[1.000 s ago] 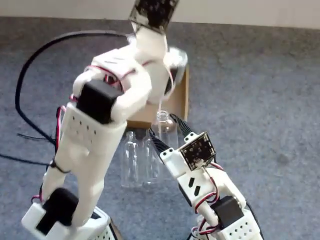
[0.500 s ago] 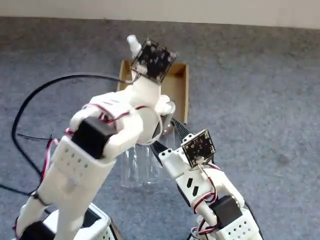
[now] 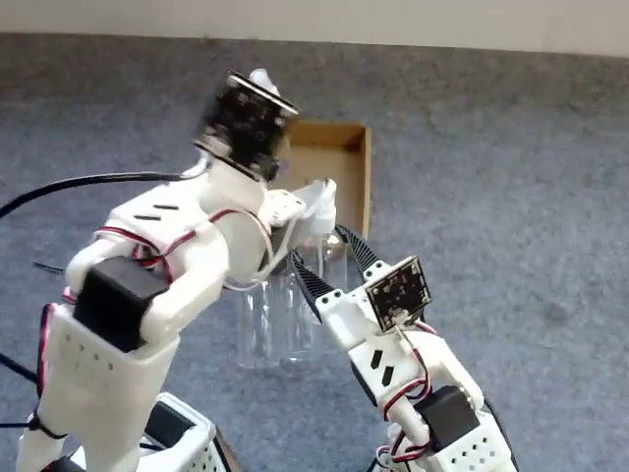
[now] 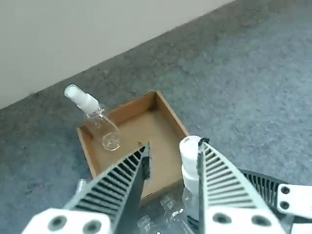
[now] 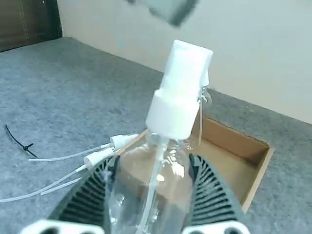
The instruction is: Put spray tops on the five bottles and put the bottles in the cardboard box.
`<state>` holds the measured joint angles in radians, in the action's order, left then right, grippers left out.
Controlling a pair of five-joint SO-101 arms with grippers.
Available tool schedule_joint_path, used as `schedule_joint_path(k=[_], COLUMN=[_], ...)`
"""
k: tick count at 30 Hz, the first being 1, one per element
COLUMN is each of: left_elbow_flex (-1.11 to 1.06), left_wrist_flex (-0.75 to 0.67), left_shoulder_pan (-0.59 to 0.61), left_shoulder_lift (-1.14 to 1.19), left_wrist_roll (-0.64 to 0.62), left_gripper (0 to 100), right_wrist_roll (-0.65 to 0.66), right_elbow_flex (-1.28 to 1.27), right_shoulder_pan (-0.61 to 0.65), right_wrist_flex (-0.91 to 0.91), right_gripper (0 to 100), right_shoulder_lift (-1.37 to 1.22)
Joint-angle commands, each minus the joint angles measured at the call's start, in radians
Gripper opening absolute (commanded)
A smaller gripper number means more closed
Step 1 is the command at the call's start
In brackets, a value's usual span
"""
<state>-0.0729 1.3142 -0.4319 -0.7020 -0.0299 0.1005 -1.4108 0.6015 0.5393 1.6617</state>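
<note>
My right gripper (image 5: pixel 153 163) is shut on an upright clear bottle (image 5: pixel 148 195), and a white spray top (image 5: pixel 178 92) sits on its neck with the tube hanging inside. My left gripper (image 4: pixel 173 146) hangs open just above, with the spray top (image 4: pixel 190 158) against one finger (image 4: pixel 217 185) and a wide gap to the other. Beyond it lies the cardboard box (image 4: pixel 168 119), holding a capped bottle (image 4: pixel 100 124) upright. In the high view the right gripper (image 3: pixel 319 251) holds the bottle in front of the box (image 3: pixel 354 167).
Two bare clear bottles (image 3: pixel 257 324) (image 3: pixel 295 320) stand on the grey carpet beside the held one. Loose spray tops with long tubes (image 5: pixel 97 157) lie on the carpet next to the box (image 5: pixel 234 156). The left arm (image 3: pixel 187 265) looms over the left half.
The left arm came down from high over the box to the held bottle, and its wrist swung left. The bottle's neck was bare a second ago and now carries a spray top.
</note>
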Motion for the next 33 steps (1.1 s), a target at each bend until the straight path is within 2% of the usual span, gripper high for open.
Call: schedule_joint_path(k=[1,7,12,15,19,24,29,33], left_elbow_flex=[0.033,-0.088,-0.108,-0.214,-0.486,-0.737,-0.855,-0.866], left_wrist_flex=[-0.049,-0.081,-0.006,0.015,-0.055,-0.226,-0.362,-0.425], left_shoulder_pan=[0.033,0.035,0.067,0.073,0.071,0.065,0.065,0.065], left_shoulder_lift=[-0.013,-0.027,-0.193,-0.3,-0.387,-0.453,-0.496,-0.495], left_wrist_roll=[0.009,0.075,0.08,0.086,0.184,0.192,0.186,0.186], left_gripper=[15,15,15,15,15,17,30,31], right_wrist_roll=[-0.002,-0.002,-0.008,-0.008,-0.008,-0.009,-0.011,-0.011], right_elbow_flex=[0.018,0.021,0.058,0.093,0.165,0.346,0.519,0.588], right_shoulder_pan=[0.005,-0.016,-0.193,-0.239,-0.239,-0.237,-0.163,-0.074], right_wrist_flex=[-0.03,-0.038,-0.206,-0.237,-0.237,-0.237,-0.236,-0.236], right_gripper=[0.4,0.4,0.4,0.4,0.4,0.4,0.4,0.4], right_shoulder_lift=[0.015,0.015,0.005,0.002,-0.067,-0.349,-0.61,-0.745])
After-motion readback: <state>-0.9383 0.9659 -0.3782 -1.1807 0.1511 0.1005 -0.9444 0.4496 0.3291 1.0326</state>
